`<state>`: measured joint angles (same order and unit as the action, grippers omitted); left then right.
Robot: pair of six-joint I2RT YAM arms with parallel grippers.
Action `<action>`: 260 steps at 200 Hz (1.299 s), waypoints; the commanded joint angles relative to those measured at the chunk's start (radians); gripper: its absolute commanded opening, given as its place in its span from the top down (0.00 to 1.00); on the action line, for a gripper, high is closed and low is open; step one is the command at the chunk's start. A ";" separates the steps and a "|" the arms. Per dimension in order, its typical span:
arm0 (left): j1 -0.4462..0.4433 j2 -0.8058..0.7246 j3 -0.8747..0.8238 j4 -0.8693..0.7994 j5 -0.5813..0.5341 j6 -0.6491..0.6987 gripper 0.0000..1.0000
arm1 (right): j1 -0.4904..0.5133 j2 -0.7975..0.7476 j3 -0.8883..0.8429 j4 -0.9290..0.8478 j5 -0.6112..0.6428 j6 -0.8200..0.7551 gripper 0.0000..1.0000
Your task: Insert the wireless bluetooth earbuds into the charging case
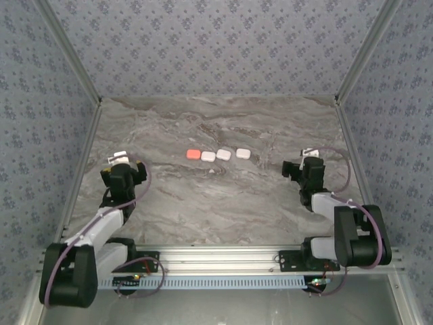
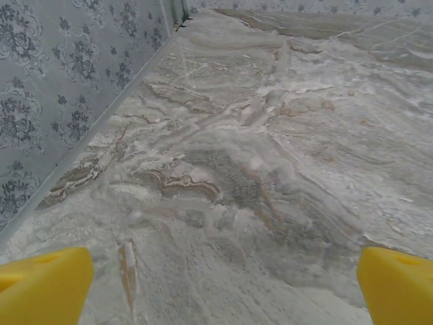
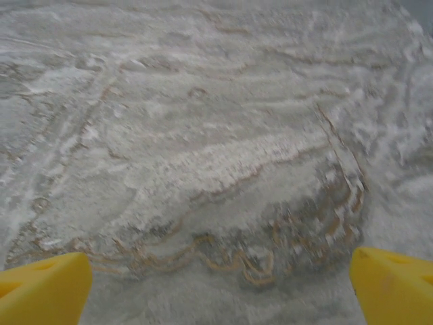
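Top view: four charging cases laid in row at mid-bench; salmon-red case at left end, three white to its right. Whether earbuds are seated inside cannot be told. Left fingers held near left edge, right fingers near right edge, both well apart from row.

Left wrist view: fingers spread wide, nothing gripped; marble between them, patterned wall at left.

Right wrist view: fingers spread wide, nothing gripped; marble beneath.
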<state>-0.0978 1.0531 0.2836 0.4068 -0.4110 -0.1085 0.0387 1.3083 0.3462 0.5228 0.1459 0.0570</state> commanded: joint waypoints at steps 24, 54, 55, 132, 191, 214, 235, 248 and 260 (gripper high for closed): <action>0.046 0.147 -0.012 0.300 0.131 0.100 0.01 | -0.028 0.041 -0.043 0.289 -0.078 -0.109 0.00; 0.092 0.218 -0.013 0.406 0.287 0.105 0.01 | -0.028 0.184 -0.046 0.419 -0.093 -0.122 0.00; 0.093 0.219 -0.012 0.409 0.292 0.105 0.01 | -0.028 0.189 -0.046 0.421 -0.092 -0.122 0.00; 0.151 0.466 0.071 0.493 0.491 0.084 0.01 | -0.083 0.214 0.042 0.290 -0.137 -0.071 0.00; 0.137 0.481 0.128 0.406 0.431 0.079 0.01 | -0.067 0.214 0.040 0.292 -0.109 -0.080 0.00; 0.136 0.480 0.129 0.407 0.430 0.080 0.01 | -0.065 0.214 0.039 0.295 -0.105 -0.083 0.00; 0.135 0.479 0.129 0.406 0.429 0.080 0.01 | -0.059 0.212 0.037 0.298 -0.096 -0.085 0.00; 0.135 0.481 0.129 0.405 0.426 0.080 0.01 | -0.064 0.214 0.044 0.290 -0.108 -0.082 0.00; 0.134 0.480 0.129 0.406 0.426 0.080 0.01 | -0.070 0.214 0.044 0.287 -0.115 -0.079 0.00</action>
<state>0.0429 1.5345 0.4030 0.8108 0.0284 -0.0269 -0.0277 1.5169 0.3740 0.8165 0.0292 -0.0311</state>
